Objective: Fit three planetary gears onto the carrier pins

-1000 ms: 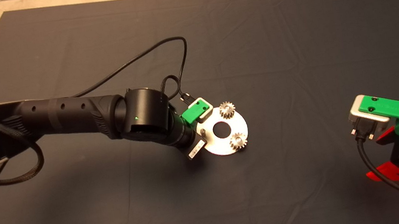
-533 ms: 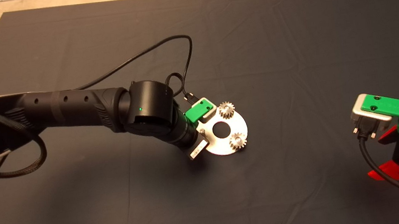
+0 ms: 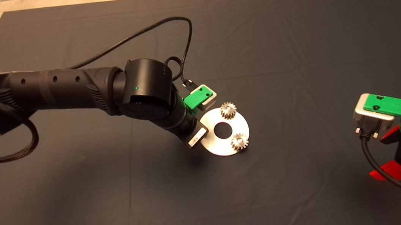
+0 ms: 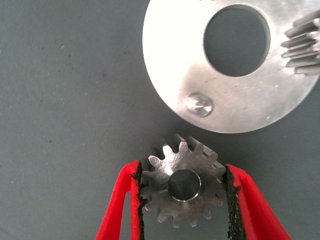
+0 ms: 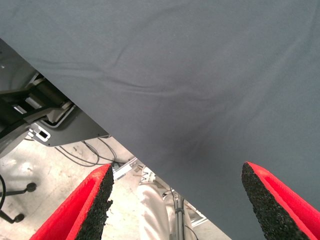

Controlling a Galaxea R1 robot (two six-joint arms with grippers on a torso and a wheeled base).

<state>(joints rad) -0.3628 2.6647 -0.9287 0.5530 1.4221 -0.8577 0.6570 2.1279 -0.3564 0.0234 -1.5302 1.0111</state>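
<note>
The left gripper [image 4: 182, 200], mid-mat, clamps a small silver toothed spur gear [image 4: 181, 186] just beside the shiny round plate's [image 4: 175, 60] bare silver stud [image 4: 198, 105]. The right gripper [image 5: 175, 200], at the mat's right edge, hangs partly open, empty.

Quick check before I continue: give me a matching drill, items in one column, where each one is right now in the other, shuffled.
Items:
1. third planetary gear
2. bare carrier pin
3. two seated planetary gears
4. right gripper

States:
A. open, parked at the mat's edge
B. on the carrier plate, each on its pin
C. empty, on the plate's rim nearest the left gripper
D. clamped between red fingers, off the plate, beside the free pin

Pairs: 1-D, 2-C, 3-B, 4-A
</note>
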